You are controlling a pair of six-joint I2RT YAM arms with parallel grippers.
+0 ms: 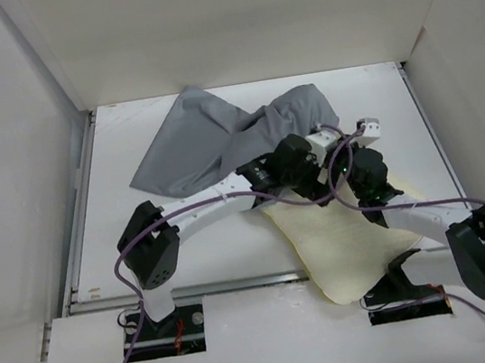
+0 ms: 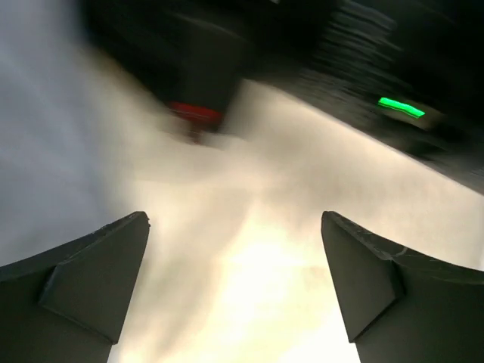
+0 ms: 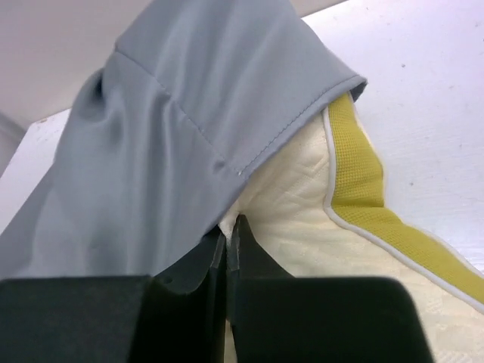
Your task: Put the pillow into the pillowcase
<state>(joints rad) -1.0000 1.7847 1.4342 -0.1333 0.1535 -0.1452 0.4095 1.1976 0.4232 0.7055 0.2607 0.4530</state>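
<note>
The left gripper [image 2: 234,217] has its fingers spread apart over a blurred cream surface. The pillowcase [image 1: 208,136] lies crumpled at upper centre of the table [image 1: 216,249]. Its hem drapes over a corner of the pillow [image 1: 345,253], which lies lower right of centre. The right gripper [image 3: 228,231] is pressed together, pinching the pillowcase hem.

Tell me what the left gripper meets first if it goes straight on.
Probably the pillow: its blurred cream surface fills the view between the open jaws of the left gripper; depth is unclear.
</note>
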